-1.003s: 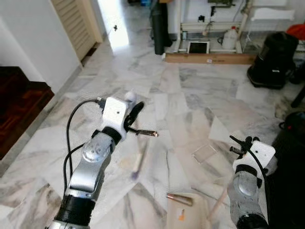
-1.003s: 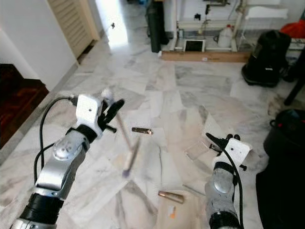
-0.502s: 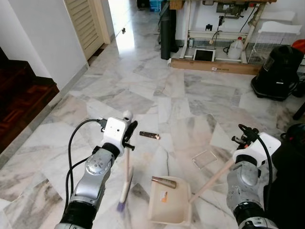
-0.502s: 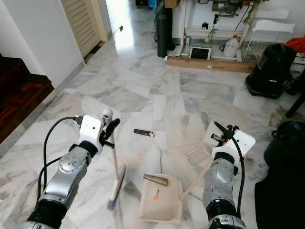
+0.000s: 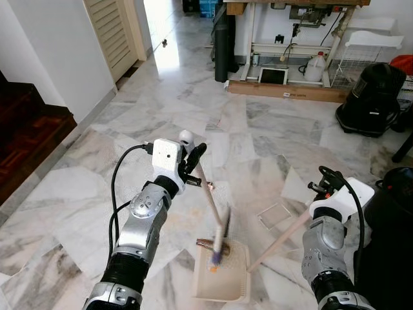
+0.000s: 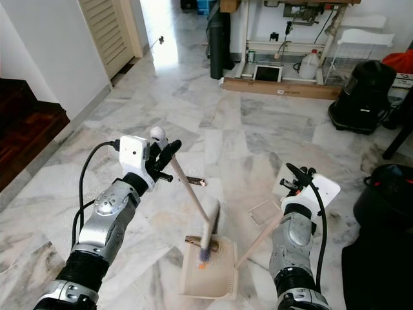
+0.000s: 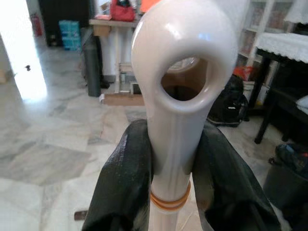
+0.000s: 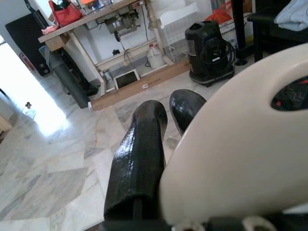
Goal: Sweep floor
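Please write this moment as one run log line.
left gripper: shut on broom | right gripper: shut on dustpan | brush head over dustpan

The broom [image 5: 213, 205] head has swung from the bare floor beside the dustpan [image 5: 222, 279] to its mouth. The left gripper [image 5: 191, 161] has turned with the handle.

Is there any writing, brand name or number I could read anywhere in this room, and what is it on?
None can be read.
Long cardboard box by the far wall: a small white label, too small to read.
White jug behind it: no legible label.
Dustpan on the floor: an orange mark inside, blurred, not readable as text.
Broom handle: orange bands, no words.
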Tool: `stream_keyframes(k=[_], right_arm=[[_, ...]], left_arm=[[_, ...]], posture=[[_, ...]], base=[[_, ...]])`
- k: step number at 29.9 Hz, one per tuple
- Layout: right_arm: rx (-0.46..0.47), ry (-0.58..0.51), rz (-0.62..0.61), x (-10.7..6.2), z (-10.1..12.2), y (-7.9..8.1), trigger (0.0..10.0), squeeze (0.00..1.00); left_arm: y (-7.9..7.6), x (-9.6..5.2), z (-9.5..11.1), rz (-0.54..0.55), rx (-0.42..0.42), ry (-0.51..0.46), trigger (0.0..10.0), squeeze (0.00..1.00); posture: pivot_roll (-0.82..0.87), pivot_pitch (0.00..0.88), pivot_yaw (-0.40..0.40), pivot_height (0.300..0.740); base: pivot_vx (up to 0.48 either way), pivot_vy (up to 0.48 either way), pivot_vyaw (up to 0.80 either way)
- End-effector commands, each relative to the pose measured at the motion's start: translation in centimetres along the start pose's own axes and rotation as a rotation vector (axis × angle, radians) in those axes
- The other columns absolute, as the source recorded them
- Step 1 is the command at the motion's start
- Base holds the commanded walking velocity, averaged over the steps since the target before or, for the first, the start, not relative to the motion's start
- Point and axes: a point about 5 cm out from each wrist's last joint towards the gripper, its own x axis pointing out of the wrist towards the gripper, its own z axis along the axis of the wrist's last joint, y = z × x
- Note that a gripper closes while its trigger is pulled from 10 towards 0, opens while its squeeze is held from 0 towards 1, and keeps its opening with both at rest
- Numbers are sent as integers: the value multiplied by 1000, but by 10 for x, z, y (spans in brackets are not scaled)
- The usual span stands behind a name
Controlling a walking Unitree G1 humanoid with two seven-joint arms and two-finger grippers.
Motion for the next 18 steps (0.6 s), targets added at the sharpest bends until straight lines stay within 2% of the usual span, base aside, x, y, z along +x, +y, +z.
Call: stream_keyframes(k=[1,3,7,11,13,15,17,18], right_arm=[[42,-34,13,6,10,10,10000,0],[43,-35,15,7,10,11,10000,0],[47,-37,22,8,12,13,10000,0],[54,-37,27,8,11,14,10000,0],[56,-35,29,7,10,15,10000,0],[67,-30,26,7,9,16,10000,0],[74,-27,24,6,8,15,10000,0],[86,-26,24,5,8,16,10000,0]], left_arm=[[7,7,23,30,-3,-94,10000,0],[7,9,29,32,-4,-123,10000,0],[3,17,67,26,1,-264,10000,0],[-1,21,93,11,45,-348,10000,0],[-1,20,97,9,113,-366,10000,0],[2,18,96,30,217,-363,10000,0],[7,15,89,55,276,-345,10000,0],[10,12,81,57,355,-314,10000,0]], posture=[[2,0,36,740],[3,0,35,740],[10,0,30,740],[14,0,30,740],[17,0,30,740],[21,0,29,740],[23,0,29,740],[24,0,28,740]], base=[[0,0,0],[0,0,0],[0,0,0],[0,0,0],[0,0,0],[0,0,0],[0,0,0],[0,0,0]])
